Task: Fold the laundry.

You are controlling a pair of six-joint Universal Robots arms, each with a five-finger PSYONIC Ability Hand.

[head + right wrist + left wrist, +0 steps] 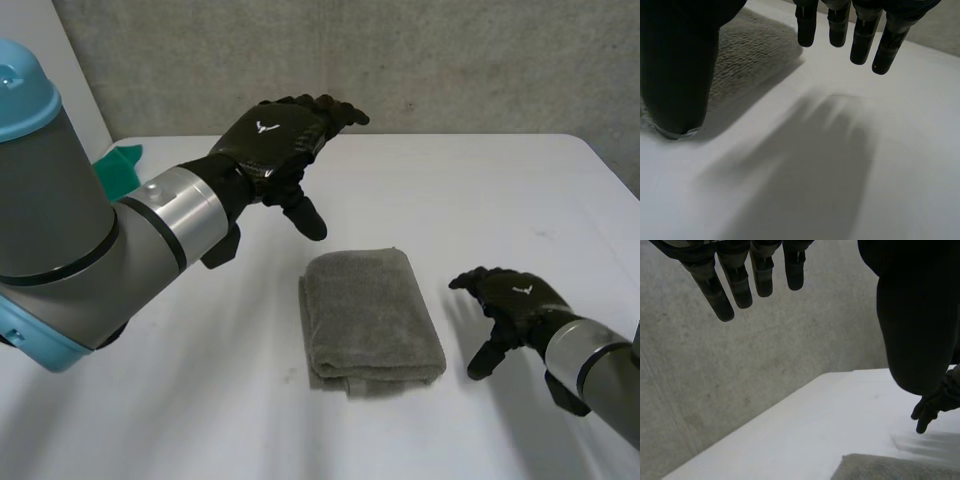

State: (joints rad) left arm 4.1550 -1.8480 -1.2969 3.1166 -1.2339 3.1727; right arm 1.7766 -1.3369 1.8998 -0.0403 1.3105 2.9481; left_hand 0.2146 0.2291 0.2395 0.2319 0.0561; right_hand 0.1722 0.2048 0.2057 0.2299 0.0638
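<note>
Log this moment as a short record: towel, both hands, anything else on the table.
towel: grey, folded, flat on the white table
left hand: open, empty, raised above the table, clear of the towel
right hand: open, empty, low beside the towel, not touching it
other: green cloth at the table's far left corner

The right hand [862,35] hangs over the white table [910,165], fingers straight and holding nothing. A grey towel [752,50] lies just beside its thumb [675,75].
</note>
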